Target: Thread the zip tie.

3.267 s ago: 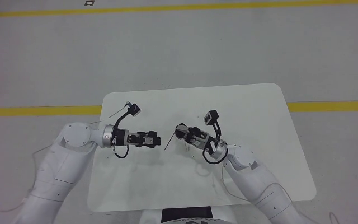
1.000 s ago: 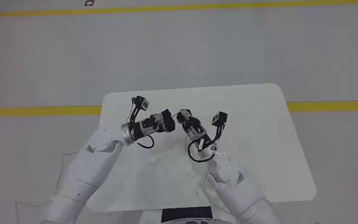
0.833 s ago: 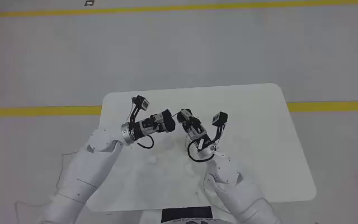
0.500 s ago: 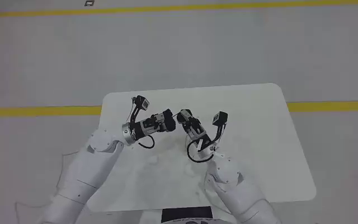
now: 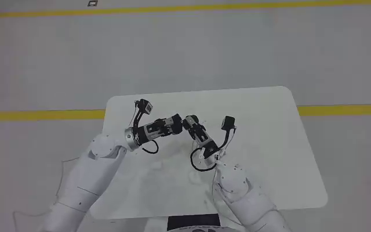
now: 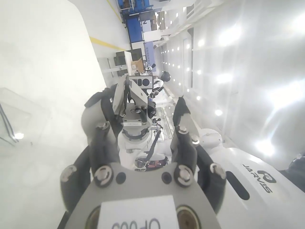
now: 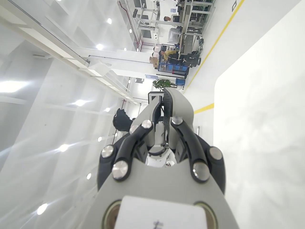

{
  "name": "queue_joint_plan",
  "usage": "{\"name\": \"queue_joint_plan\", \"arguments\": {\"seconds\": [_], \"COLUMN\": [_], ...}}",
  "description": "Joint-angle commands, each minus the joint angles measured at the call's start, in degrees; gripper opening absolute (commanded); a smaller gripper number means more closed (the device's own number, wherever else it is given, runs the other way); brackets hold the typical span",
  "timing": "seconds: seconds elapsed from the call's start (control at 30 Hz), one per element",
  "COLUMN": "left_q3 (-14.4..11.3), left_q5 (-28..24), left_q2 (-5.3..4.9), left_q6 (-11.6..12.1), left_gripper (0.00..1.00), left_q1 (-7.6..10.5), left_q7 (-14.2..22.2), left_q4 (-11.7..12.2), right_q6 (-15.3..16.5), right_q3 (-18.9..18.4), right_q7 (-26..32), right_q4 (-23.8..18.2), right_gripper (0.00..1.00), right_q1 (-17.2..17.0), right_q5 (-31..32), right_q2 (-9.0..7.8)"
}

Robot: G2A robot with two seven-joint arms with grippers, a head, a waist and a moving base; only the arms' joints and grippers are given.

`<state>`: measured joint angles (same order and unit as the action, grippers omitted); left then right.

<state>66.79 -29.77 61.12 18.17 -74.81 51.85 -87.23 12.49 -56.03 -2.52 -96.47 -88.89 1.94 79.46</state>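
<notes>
**Item under task.** The thin plastic zip tie is too fine to make out. By judgement it lies where the two grippers meet, above the left-centre of the white, round-cornered tabletop [image 5: 261, 116]. Count of zip ties: not confirmable.

**Right gripper** [image 7: 164, 96]. Its fingers are drawn narrow, nearly together. Whether the strap is pinched between them cannot be told. In the top view this gripper [image 5: 186, 122] points toward the other arm's.

**Left gripper** [image 6: 143, 98]. Its fingers stand wide apart, holding nothing visible. Its own wrist view places the right gripper's tip between them. From above, the left gripper [image 5: 175, 122] is tip to tip with the right, both clear of the tabletop.

**Progress, as judged.** The two ends have been brought to a common point, so alignment appears to be in hand. No closed loop is discernible, and threading is not confirmed. Left to do: pass the tail through the head and pull it through.

**Count.** Grippers: two. Tabletop: one.
</notes>
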Motion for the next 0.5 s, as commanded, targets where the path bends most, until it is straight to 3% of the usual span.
{"name": "queue_joint_plan", "arguments": {"seconds": [0.0,0.47], "left_q3": [-0.09,-0.41], "left_q5": [-0.03,-0.02], "left_q2": [-0.03,-0.22], "left_q6": [-0.12,-0.41], "left_gripper": [0.43,0.37], "left_q1": [-0.03,0.15], "left_q7": [0.04,-0.29], "left_q4": [0.0,0.05], "right_q6": [-0.08,-0.54], "right_q3": [-0.03,-0.09], "right_q7": [-0.23,-1.85], "right_q4": [0.01,0.33], "right_gripper": [0.0,0.0], "right_q1": [-0.04,-0.24], "right_q5": [0.19,3.75], "right_q2": [0.05,0.28]}}
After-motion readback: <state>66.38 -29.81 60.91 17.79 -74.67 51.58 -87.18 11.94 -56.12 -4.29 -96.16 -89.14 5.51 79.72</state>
